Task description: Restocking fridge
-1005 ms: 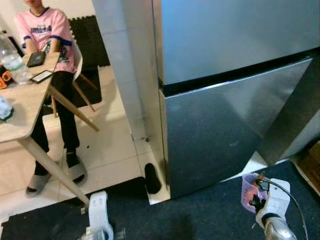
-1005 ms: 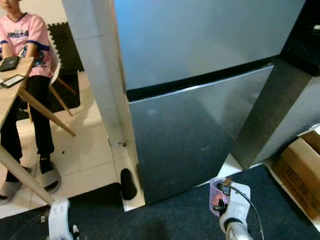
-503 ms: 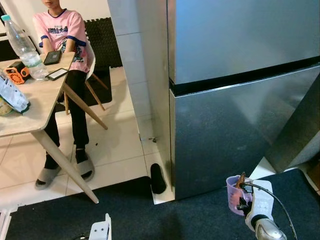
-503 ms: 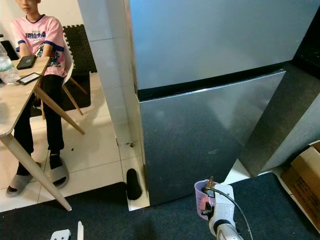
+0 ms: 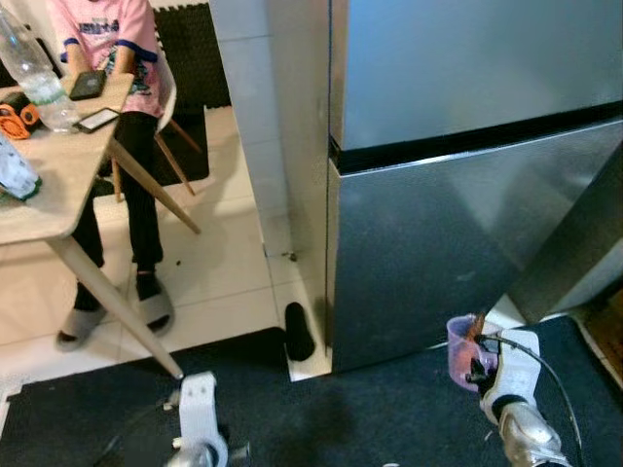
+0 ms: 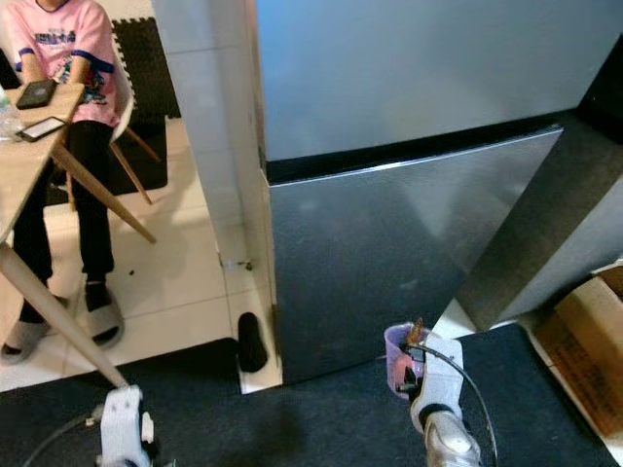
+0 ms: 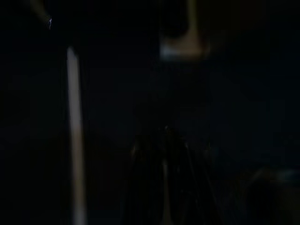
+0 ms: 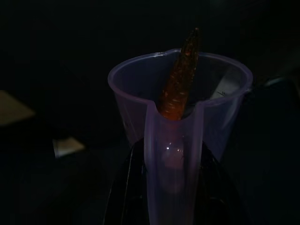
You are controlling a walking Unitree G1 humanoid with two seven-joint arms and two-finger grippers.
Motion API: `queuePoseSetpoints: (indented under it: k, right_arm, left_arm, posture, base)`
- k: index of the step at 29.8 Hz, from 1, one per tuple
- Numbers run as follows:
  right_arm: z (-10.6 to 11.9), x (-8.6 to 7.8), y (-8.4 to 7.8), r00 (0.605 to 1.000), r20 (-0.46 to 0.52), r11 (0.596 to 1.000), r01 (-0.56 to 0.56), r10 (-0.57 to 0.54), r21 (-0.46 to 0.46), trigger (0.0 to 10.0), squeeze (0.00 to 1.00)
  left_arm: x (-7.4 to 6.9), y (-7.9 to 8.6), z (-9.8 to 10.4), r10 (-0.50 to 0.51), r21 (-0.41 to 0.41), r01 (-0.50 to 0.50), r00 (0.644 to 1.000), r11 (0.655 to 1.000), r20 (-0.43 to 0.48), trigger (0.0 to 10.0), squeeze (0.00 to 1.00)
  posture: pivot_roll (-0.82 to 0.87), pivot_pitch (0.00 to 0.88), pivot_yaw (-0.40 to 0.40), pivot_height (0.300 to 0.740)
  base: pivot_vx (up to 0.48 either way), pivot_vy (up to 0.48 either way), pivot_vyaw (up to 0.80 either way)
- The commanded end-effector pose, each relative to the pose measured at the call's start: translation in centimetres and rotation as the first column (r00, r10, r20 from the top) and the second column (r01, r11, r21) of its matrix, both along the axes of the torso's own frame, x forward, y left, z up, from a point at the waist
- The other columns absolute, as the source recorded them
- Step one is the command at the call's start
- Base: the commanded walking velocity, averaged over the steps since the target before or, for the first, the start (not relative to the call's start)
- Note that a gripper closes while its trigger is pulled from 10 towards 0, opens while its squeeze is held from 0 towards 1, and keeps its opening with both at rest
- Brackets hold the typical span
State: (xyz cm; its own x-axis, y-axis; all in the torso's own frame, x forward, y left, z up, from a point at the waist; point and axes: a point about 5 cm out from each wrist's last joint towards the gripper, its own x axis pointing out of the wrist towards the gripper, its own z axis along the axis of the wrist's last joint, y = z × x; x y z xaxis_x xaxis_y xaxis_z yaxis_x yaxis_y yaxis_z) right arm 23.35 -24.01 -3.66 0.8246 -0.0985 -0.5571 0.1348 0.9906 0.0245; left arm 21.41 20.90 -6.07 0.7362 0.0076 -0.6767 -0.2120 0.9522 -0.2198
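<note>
A tall steel fridge [image 5: 458, 146] stands shut ahead, its lower door [image 6: 389, 263] closed under a black seam. Low at the right, my right gripper [image 5: 477, 368] is shut on the handle of a purple plastic cup [image 8: 180, 117], held upright just in front of the lower door. An orange carrot [image 8: 180, 79] stands in the cup, its tip poking above the rim. The cup [image 5: 461, 342] hangs over the dark mat. My left arm [image 5: 198, 418] hangs low at the left, and its gripper [image 7: 164, 187] looks at a very dark scene.
A white tiled pillar [image 5: 277, 146] flanks the fridge on its left. A person in a pink shirt [image 5: 97, 29] sits at a wooden table [image 5: 49, 185] with a bottle and phones. A black slipper [image 5: 297, 331] lies by the fridge foot. A cardboard box [image 6: 584, 331] sits far right.
The camera has tilted and shifted, so the whole scene sits a little differently. My left arm has come back up into the lower left. The cup stays in my right gripper.
</note>
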Motion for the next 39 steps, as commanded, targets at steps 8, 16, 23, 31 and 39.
queuePoseSetpoints:
  k: [8,16,23,31,39]
  right_arm:
    - [0.0,-1.0,-0.3,0.998,0.061,0.999,-0.03,0.027,0.039,10.0,0.0]
    - [1.2,-0.6,-1.3,0.983,0.184,0.999,-0.015,0.007,0.039,10.0,0.0]
    - [1.9,-0.4,-1.6,0.968,0.251,0.999,-0.014,0.004,0.038,10.0,0.0]
    - [3.5,0.2,-2.8,0.938,0.346,1.0,-0.015,0.006,0.023,10.0,0.0]
    - [4.3,0.5,-3.4,0.922,0.387,1.0,-0.02,0.016,0.008,10.0,0.0]
  left_arm:
    - [8.5,3.4,8.4,0.024,0.003,-0.028,0.918,1.0,0.395,10.0,0.0]
    - [16.5,-0.5,20.2,-0.307,0.105,0.326,0.664,0.939,0.682,10.0,1.0]
    - [17.6,-2.6,22.3,-0.423,0.141,0.462,0.594,0.876,0.684,10.0,1.0]
    - [17.7,-6.2,25.0,-0.598,0.169,0.744,0.357,0.647,0.718,10.0,1.0]
    - [17.6,-5.6,26.5,-0.632,0.19,0.805,0.269,0.562,0.726,10.0,1.0]
  posture:
    - [-0.09,0.144,0.029,0.74]
    - [-0.14,0.204,0.086,0.74]
    - [-0.17,0.228,0.109,0.74]
    - [-0.19,0.242,0.108,0.74]
    - [-0.22,0.248,0.111,0.74]
  base:
    - [0.0,0.0,0.0]
    - [0.0,0.0,0.0]
    - [0.0,0.0,0.0]
    - [0.0,0.0,0.0]
    - [0.0,0.0,0.0]
